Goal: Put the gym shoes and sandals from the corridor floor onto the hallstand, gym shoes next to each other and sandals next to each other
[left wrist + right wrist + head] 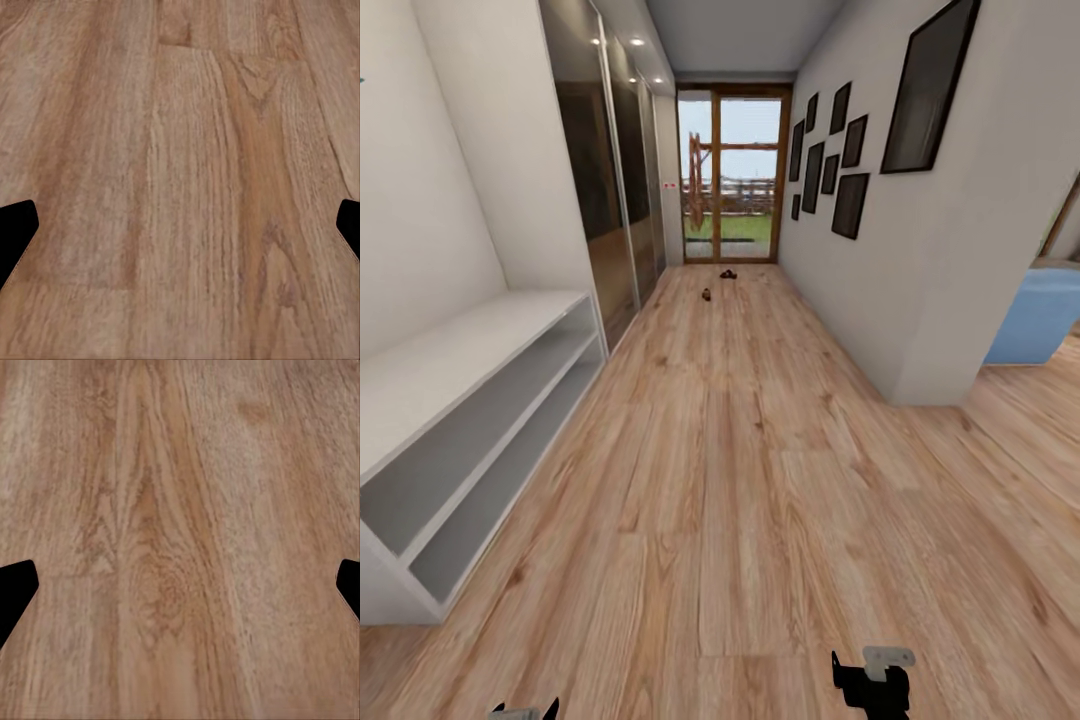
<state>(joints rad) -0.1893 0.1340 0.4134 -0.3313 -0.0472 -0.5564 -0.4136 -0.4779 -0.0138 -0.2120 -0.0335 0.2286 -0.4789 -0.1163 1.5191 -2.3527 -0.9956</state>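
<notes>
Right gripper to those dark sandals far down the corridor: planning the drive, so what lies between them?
In the head view, only bare light brown wood-plank floor lies between the right gripper and the two small dark sandals near the glass door.

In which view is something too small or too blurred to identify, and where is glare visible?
Head view: two dark items far down the corridor floor are too small to identify; ceiling lights glare on the glossy wardrobe doors. Both wrist views: soft, slightly blurred wood grain.

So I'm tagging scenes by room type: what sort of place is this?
Most likely a home corridor or entry hall: a long, narrow wood-plank floor runs to a glazed door at the far end, framed pictures line one wall, and a light-grey hallstand stands against the other.
</notes>
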